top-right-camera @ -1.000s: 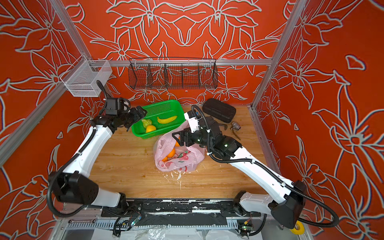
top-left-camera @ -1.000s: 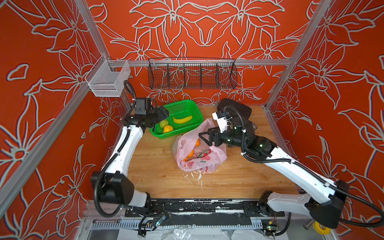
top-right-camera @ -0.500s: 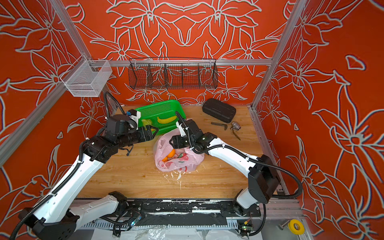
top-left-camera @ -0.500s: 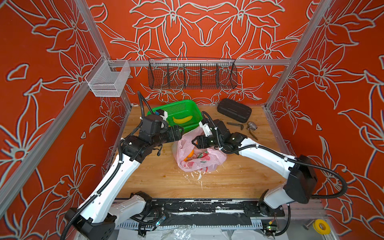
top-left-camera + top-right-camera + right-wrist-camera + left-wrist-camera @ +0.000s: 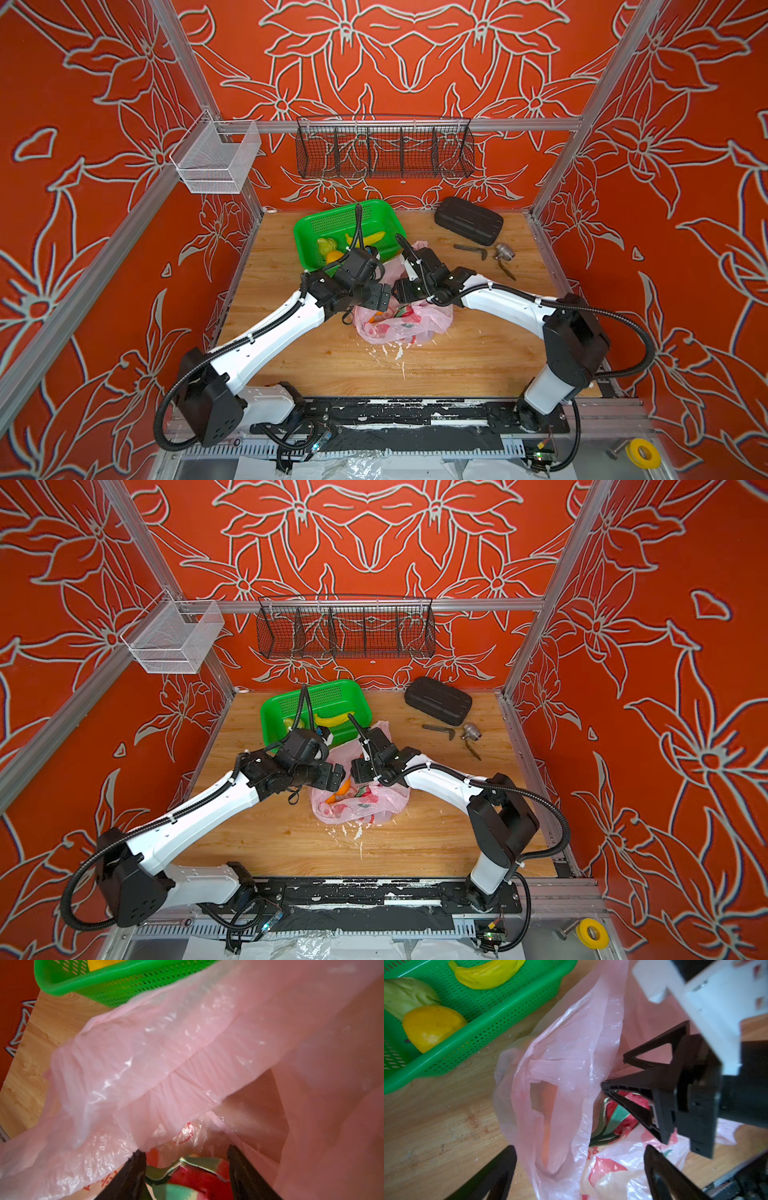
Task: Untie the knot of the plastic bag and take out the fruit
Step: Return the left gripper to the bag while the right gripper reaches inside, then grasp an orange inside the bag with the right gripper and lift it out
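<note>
The plastic bag [image 5: 566, 1047] is thin, translucent pink film, crinkled and glossy. The green basket [image 5: 488, 1022] is smooth perforated plastic with a slight sheen. The table [image 5: 457, 365] is matt, grained wood, scuffed and flecked white. The rack [image 5: 384, 151] above the table's back edge is black wire mesh. The case [image 5: 468, 220] near the back right corner is matt black.

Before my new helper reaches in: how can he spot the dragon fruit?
On the wooden table, the pink plastic bag lies by the green basket. Inside sits the dragon fruit: red with green scales, unlike the plain orange beside it.

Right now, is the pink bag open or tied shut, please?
Open: the plastic bag gapes, and the dragon fruit shows bare through its mouth.
</note>
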`<state>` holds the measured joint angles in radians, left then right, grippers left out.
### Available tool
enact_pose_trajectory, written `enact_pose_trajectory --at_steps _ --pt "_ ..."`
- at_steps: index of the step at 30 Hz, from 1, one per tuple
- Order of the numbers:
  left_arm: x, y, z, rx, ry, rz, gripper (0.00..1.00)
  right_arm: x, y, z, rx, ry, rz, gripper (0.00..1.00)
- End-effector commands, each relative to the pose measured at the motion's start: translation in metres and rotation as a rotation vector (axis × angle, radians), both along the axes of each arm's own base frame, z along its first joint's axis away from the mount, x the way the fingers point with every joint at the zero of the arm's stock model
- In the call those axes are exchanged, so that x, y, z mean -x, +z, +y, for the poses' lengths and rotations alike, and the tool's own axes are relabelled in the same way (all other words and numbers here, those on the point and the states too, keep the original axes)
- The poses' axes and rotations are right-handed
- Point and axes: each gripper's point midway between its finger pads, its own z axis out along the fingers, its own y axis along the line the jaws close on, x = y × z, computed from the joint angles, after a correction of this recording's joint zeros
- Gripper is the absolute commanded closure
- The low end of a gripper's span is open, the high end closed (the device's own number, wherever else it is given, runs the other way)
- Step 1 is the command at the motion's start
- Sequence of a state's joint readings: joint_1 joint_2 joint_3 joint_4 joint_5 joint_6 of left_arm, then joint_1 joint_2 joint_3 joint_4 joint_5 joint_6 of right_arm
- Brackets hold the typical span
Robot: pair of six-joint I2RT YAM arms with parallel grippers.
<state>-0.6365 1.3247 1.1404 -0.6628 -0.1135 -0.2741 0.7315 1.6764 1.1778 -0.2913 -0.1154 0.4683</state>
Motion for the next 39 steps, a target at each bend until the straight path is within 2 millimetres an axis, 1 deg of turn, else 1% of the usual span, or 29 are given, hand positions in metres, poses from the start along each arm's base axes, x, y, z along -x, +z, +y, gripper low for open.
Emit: enact_pose_trajectory --at_steps 1,4,6,8,10,12,13,15,17,18,20,22,24,27,29,35,39 --pt "-0.018 -0.018 0.006 -0.127 0.006 -0.029 0.03 -0.003 -0.008 0.0 -0.042 -0.01 0.021 0.36" --pt "-0.027 -0.036 0.007 -0.188 0.038 0.014 0.03 -0.007 -0.009 -0.004 -0.067 -0.033 0.03 0.36" --pt "-0.032 -0.048 0.005 -0.214 0.047 0.055 0.04 -0.009 -0.009 -0.006 -0.079 -0.047 0.036 0.36" --pt "-0.033 -0.056 -0.002 -0.21 0.031 0.089 0.08 -0.009 -0.01 -0.007 -0.086 -0.052 0.039 0.36" --pt "-0.035 -0.061 -0.006 -0.205 0.031 0.109 0.21 -0.009 -0.01 -0.008 -0.088 -0.052 0.039 0.36" --pt "-0.037 -0.062 -0.004 -0.208 0.06 0.118 0.38 -0.009 -0.008 -0.007 -0.091 -0.046 0.035 0.35" --pt "-0.038 -0.061 -0.001 -0.211 0.076 0.119 0.45 -0.009 -0.006 -0.007 -0.093 -0.044 0.031 0.34" --pt "-0.039 -0.056 0.007 -0.204 0.128 0.114 0.62 -0.01 -0.003 -0.005 -0.107 -0.034 0.018 0.33" --pt "-0.039 -0.053 0.017 -0.18 0.182 0.116 0.75 -0.009 0.0 -0.002 -0.129 -0.021 0.001 0.32" --pt "-0.039 -0.051 0.023 -0.162 0.216 0.121 0.8 -0.009 -0.001 -0.001 -0.134 -0.015 -0.006 0.32" --pt "-0.037 -0.049 0.036 -0.128 0.276 0.134 0.88 -0.01 -0.001 -0.001 -0.131 -0.011 -0.017 0.32" --pt "-0.034 -0.045 0.048 -0.106 0.332 0.138 0.9 -0.01 0.0 0.004 -0.126 0.012 -0.04 0.31" --pt "-0.033 -0.04 0.055 -0.078 0.371 0.125 0.9 -0.011 -0.002 0.008 -0.096 0.032 -0.088 0.29" --pt "-0.031 -0.03 0.056 -0.034 0.375 0.097 0.9 -0.019 -0.005 0.01 -0.039 0.026 -0.141 0.26" --pt "-0.03 -0.026 0.056 -0.021 0.375 0.084 0.9 -0.028 -0.008 0.009 -0.006 -0.003 -0.173 0.24" --pt "-0.027 -0.031 0.058 -0.036 0.374 0.1 0.9 -0.045 -0.015 0.023 -0.015 -0.014 -0.203 0.19" --pt "-0.024 -0.036 0.059 -0.038 0.373 0.11 0.9 -0.06 -0.022 0.022 -0.009 -0.089 -0.218 0.16"
